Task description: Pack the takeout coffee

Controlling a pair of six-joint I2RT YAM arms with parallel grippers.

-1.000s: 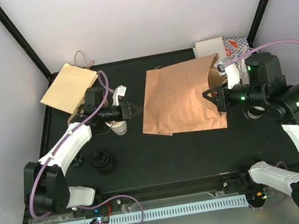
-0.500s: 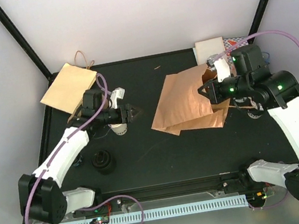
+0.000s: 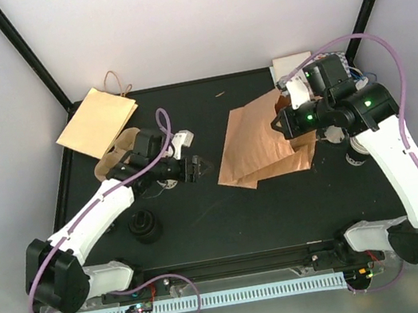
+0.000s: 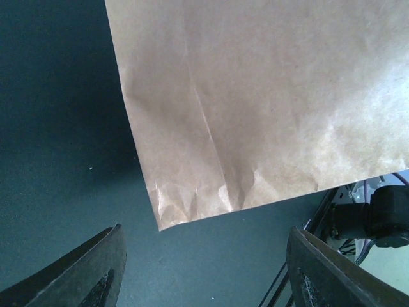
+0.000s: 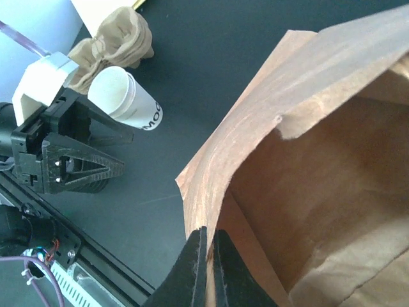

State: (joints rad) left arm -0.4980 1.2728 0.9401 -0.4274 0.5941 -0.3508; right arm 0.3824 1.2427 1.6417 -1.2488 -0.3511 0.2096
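My left jaws gape wide, empty, facing the bag (image 3: 259,143) at three o'clock; my right jaws pinch its rim. The cup (image 5: 125,100) sits just behind my left jaws, toward nine o'clock. Light, crushable paper, I judge: squeeze gently mid-wall.

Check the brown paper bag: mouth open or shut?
Open: the right wrist view looks inside the brown paper bag, its rim pinched between the right fingers.

A brown paper bag (image 3: 259,143) lies just ahead of the left fingers (image 4: 96,268), with the edge of its open mouth between the right fingers (image 5: 195,262). Behind the left fingers sit a crumpled brown cardboard piece (image 5: 118,38), a flat tan bag (image 3: 96,121) and a small black round thing (image 3: 145,224).
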